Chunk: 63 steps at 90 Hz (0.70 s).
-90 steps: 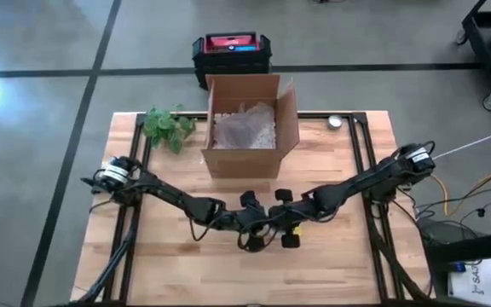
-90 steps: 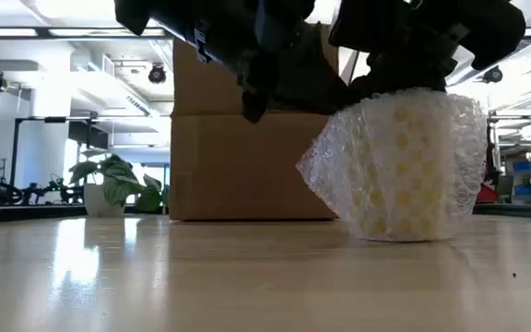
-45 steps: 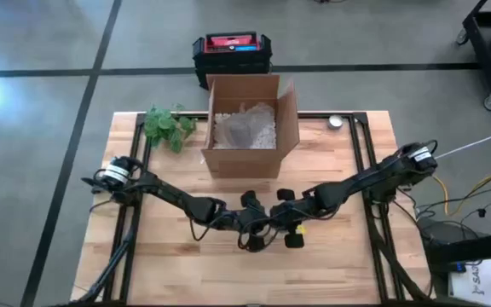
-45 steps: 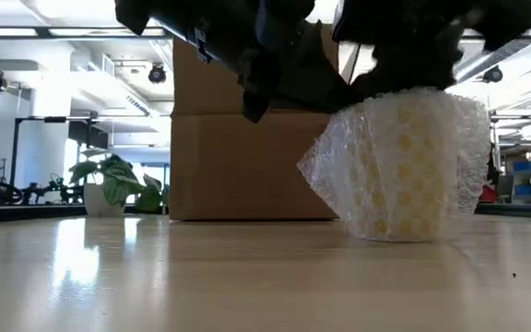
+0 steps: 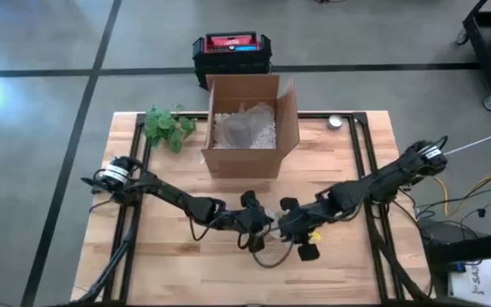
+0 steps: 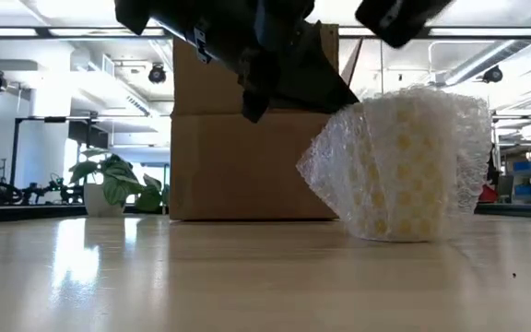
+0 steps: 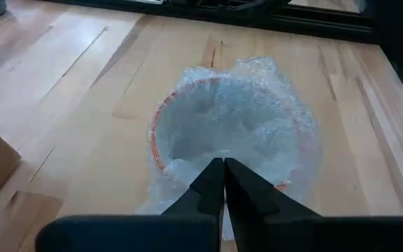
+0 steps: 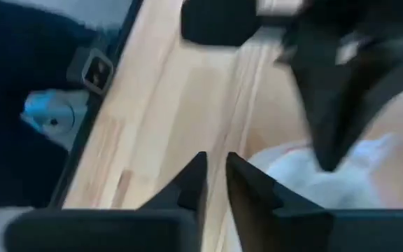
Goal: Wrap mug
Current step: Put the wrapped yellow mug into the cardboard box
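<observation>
The mug [image 6: 411,166], swathed in bubble wrap [image 7: 240,133], stands upright on the table [image 5: 169,264] before the cardboard box [image 5: 247,128], where I see my left gripper [image 7: 223,183] pinching the wrap's edge and my right gripper [image 8: 213,183] nearly closed beside it, holding nothing.

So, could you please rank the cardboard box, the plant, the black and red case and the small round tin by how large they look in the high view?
1. Cardboard box
2. Black and red case, though it sits on the floor, farther from the camera, so it may be understated
3. Plant
4. Small round tin
</observation>
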Motion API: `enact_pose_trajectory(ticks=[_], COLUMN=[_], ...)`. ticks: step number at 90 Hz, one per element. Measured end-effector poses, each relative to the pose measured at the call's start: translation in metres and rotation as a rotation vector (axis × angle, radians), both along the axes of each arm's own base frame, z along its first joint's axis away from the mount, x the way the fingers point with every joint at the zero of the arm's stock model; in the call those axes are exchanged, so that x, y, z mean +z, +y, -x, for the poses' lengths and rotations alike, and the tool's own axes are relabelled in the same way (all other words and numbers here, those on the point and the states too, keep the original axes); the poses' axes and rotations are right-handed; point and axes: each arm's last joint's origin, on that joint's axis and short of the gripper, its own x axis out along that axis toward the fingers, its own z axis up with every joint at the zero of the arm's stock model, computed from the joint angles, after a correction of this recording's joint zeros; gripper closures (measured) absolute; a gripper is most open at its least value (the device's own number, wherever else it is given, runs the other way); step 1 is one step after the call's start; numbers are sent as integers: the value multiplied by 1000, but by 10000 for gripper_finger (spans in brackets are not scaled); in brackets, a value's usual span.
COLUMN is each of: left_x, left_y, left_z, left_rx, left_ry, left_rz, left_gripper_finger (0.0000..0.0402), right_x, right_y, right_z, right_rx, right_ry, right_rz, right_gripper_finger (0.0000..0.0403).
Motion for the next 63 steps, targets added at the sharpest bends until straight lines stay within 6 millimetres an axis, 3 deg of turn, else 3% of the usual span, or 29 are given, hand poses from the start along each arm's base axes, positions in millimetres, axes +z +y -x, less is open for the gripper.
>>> enact_pose_trajectory(ticks=[19,37,50,63], left_x=[0,0,0,2], left_y=[-1,-1,-1,-1], left_z=[0,0,0,0], left_rx=[-16,-18,-18,-17], left_ry=[1,0,-1,-7], left_rz=[11,15,15,22], left_gripper_finger=[402,402,402,402], right_x=[-25,-53,-73,-82], right_y=[0,2,4,4], right_z=[-2,-9,-14,-16], right_rx=[4,-8,14,30], right_ry=[78,171,216,233], right_rz=[189,228,271,298], right_gripper_finger=[192,128,137,227])
